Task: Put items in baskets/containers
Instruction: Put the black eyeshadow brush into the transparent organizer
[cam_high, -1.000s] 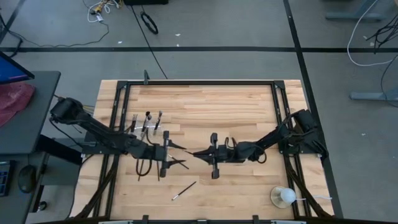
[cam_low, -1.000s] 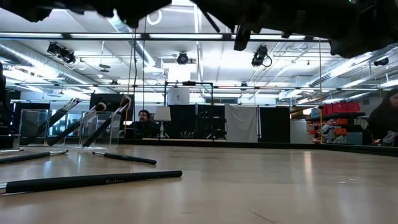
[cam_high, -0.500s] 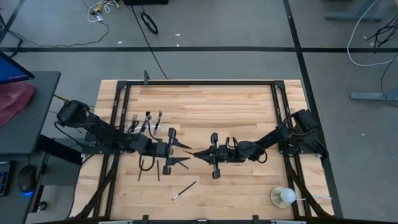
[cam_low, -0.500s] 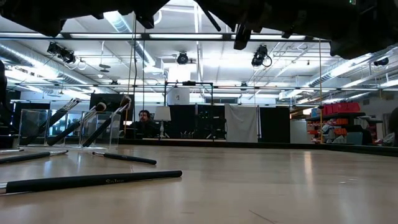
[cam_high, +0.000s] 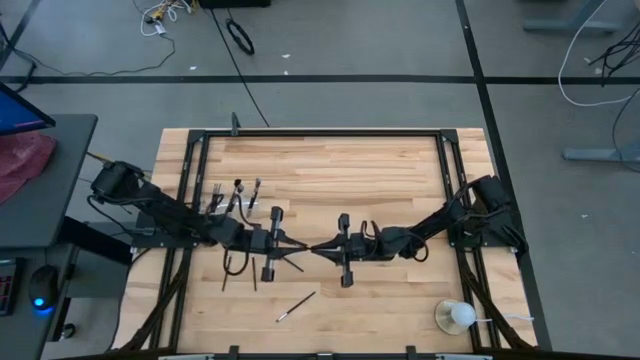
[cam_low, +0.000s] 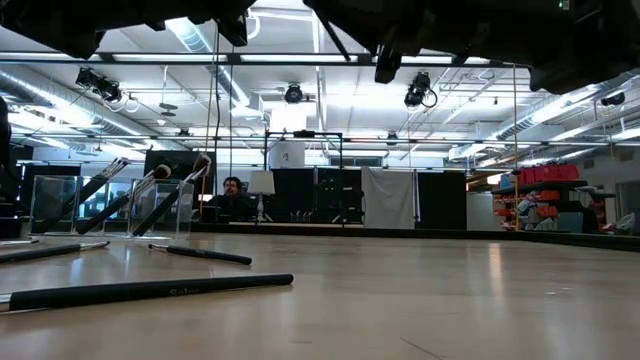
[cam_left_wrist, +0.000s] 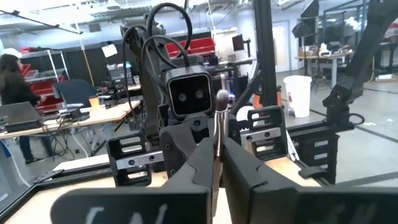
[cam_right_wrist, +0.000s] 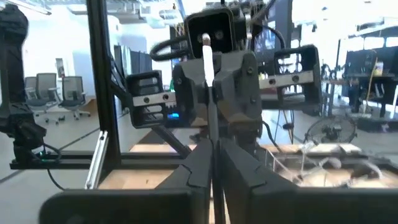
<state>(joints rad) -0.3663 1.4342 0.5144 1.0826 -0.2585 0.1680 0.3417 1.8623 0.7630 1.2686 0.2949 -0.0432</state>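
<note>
- A hand-over between the arms is judged to be the step in hand: the left gripper (cam_high: 297, 246) and the right gripper (cam_high: 318, 247) are met tip to tip above the middle of the table (cam_high: 380, 170)
- One makeup brush (cam_left_wrist: 217, 134) is seen clamped between the left fingers, which are drawn narrow on its thin handle; the right fingers are likewise closed narrow on a thin handle, so it is taken to be the same brush, gripped from both sides
- The clear holder (cam_high: 235, 207) stands at the table's left side, beside the left arm, with several brushes already leaning in it
- Next, a release by one gripper is called for, most likely the right one, since the holder lies on the left arm's side; the brush would then have to be carried over and lowered into the holder
- More brushes are left on the wood: a loose brush (cam_high: 296, 305) lies near the front edge, and others lie under the left arm
- The brush itself cannot be made out from above, being hidden by the dark fingers
- At table height both grippers are cut off by the upper edge, and only their undersides are shown
- Three brushes can be counted in the holder
</note>
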